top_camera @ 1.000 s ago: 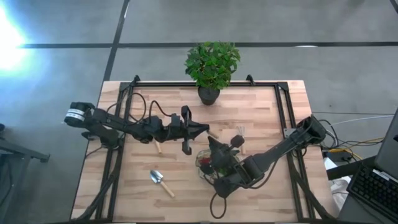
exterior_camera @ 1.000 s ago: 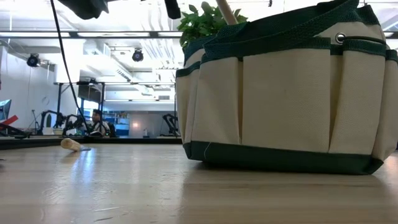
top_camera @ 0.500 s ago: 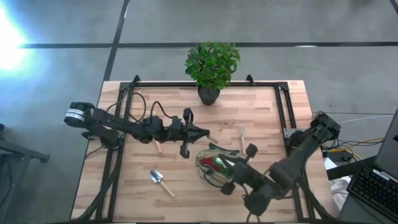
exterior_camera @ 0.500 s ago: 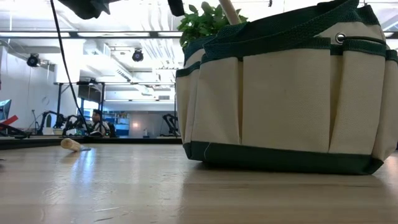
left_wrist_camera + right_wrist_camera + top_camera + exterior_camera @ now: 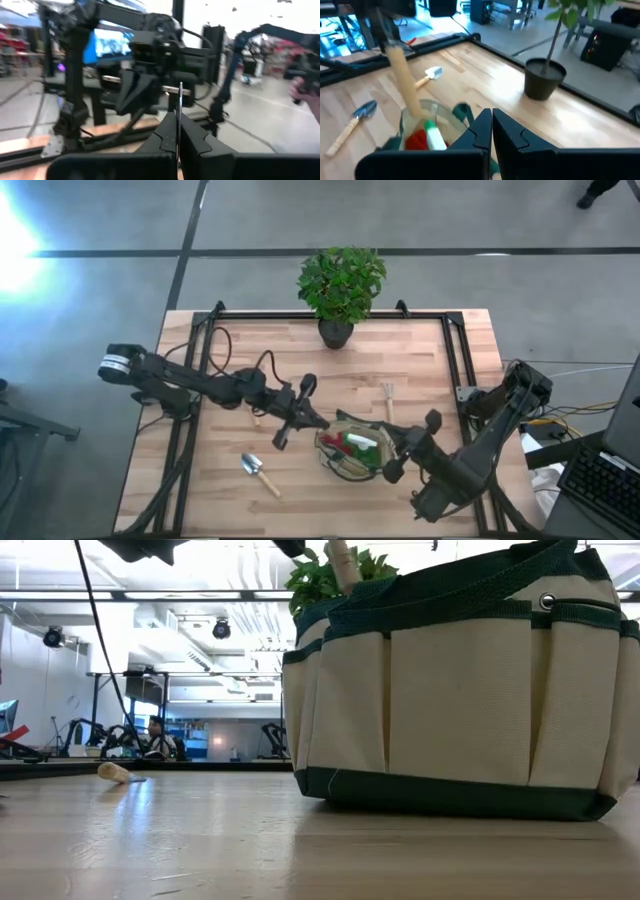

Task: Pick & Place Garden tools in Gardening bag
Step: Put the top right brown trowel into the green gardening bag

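Observation:
The gardening bag [image 5: 350,452] stands near the table's middle, with a red piece and a green-and-white bottle [image 5: 434,137] inside. My left gripper [image 5: 312,421] hangs at the bag's left rim, shut on a wood-handled tool whose handle [image 5: 402,85] slants down into the bag's mouth. My right gripper [image 5: 397,458] is shut and empty, just right of the bag. A trowel [image 5: 258,472] lies flat on the table left of the bag, and a small fork [image 5: 387,398] lies beyond it. Another tool [image 5: 430,75] lies under my left arm. My left gripper pinches the tool's thin metal end [image 5: 179,107] between its two fingers, the metal showing edge-on between them. The fingers come from the table's left, about level. The wooden handle [image 5: 340,558] hangs below them, steeply tilted, its lower end inside the bag's rim.
A leafy plant in a dark pot [image 5: 338,290] stands at the table's far edge. A dark frame rail [image 5: 460,360] runs along the table's sides. Bare wood lies left of and in front of the bag [image 5: 460,680].
My right gripper has drawn back from above the bag toward the table's right and near edges, rolling as it went. My left gripper has turned toward the bag, and the tool's handle has swung from slanting to nearly upright over the bag's mouth.

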